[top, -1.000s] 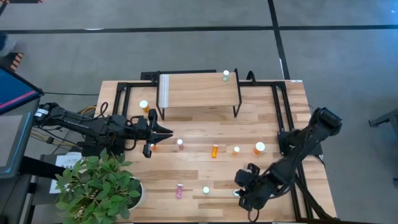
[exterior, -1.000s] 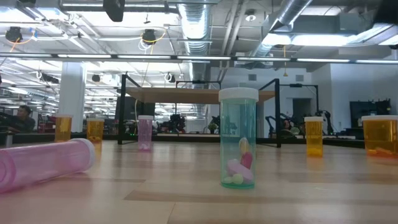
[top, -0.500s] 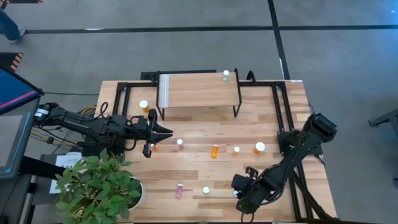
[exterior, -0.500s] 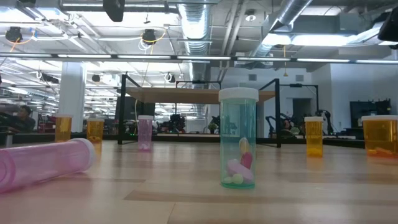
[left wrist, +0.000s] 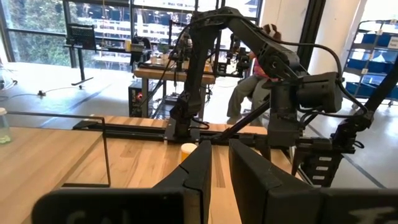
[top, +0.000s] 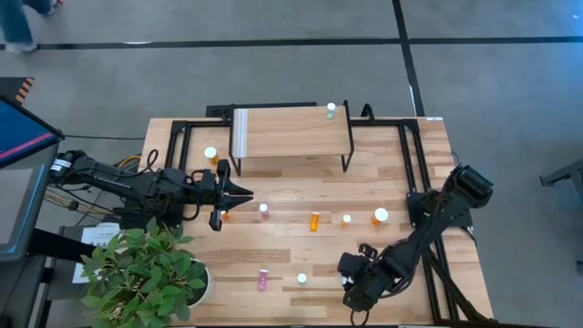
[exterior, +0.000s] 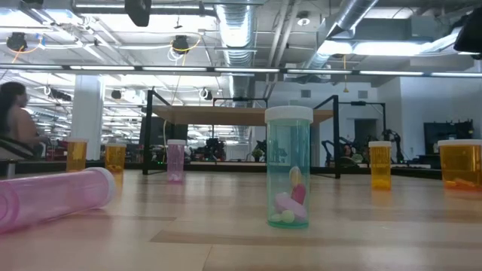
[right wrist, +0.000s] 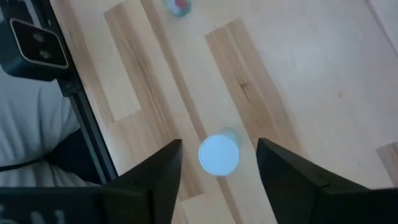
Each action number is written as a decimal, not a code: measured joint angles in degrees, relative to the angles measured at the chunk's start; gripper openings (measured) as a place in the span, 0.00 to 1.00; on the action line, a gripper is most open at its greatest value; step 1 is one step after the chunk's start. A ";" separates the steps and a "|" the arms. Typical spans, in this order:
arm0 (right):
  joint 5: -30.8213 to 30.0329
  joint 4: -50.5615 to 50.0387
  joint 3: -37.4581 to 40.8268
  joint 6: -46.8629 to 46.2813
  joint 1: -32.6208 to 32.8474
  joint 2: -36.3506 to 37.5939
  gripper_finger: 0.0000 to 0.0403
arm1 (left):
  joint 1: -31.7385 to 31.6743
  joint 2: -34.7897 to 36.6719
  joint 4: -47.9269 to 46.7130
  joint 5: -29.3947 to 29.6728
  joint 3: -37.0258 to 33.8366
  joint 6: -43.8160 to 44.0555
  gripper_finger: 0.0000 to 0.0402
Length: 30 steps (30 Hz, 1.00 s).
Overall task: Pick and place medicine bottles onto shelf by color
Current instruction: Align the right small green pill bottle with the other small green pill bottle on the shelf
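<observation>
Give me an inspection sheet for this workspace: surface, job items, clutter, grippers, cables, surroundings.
Surface: light-wood table, black frame rails along its edges.
Job's things: shelf carries one pale green bottle at its far right corner; other bottles stand on the table, including a large orange bottle and a green bottle; a pink bottle lies on its side.
Clutter: potted plant at the near left corner.
Grippers: left gripper shut, empty, near the shelf's left end; right gripper open, above a white-capped bottle.
Cables: bundle behind the left arm.
Surroundings: grey floor; person in the background.
</observation>
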<state>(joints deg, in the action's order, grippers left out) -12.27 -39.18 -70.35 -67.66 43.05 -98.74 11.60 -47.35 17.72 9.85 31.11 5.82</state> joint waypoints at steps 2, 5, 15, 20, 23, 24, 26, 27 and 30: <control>0.02 0.02 0.00 0.02 -0.17 0.00 0.61 | 0.01 0.00 0.00 0.00 0.00 0.00 0.11; 0.21 0.21 0.00 0.19 -0.43 0.00 0.62 | 0.01 0.00 0.00 0.00 0.00 0.00 0.11; 5.21 0.40 0.07 1.77 -0.17 -4.35 0.60 | 0.01 -0.02 -0.24 0.00 -0.02 0.00 0.11; 5.92 0.35 0.07 1.75 -0.50 -5.31 0.60 | 0.01 0.00 -0.24 0.02 -0.02 -0.02 0.11; 5.87 0.38 0.07 1.73 -0.83 -5.30 0.60 | 0.01 -0.02 -0.26 0.00 -0.02 -0.01 0.11; 5.67 0.34 0.07 1.73 -0.83 -5.24 0.60 | -0.01 -0.02 -0.26 0.02 -0.02 -0.02 0.11; 5.04 0.37 0.07 1.73 -0.83 -5.11 0.60 | 0.01 -0.02 -0.26 0.00 -0.02 -0.02 0.11; 4.83 0.34 0.07 1.73 -0.83 -5.09 0.60 | 0.01 -0.02 -0.26 0.00 -0.02 -0.02 0.11; 4.44 -0.29 0.07 1.73 -0.85 -5.09 0.59 | 0.01 -0.02 -0.26 0.02 -0.02 -0.02 0.11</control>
<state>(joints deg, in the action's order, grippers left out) -7.83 -39.47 -70.28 -65.93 42.19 -103.83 11.62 -47.37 17.45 9.87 31.09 5.80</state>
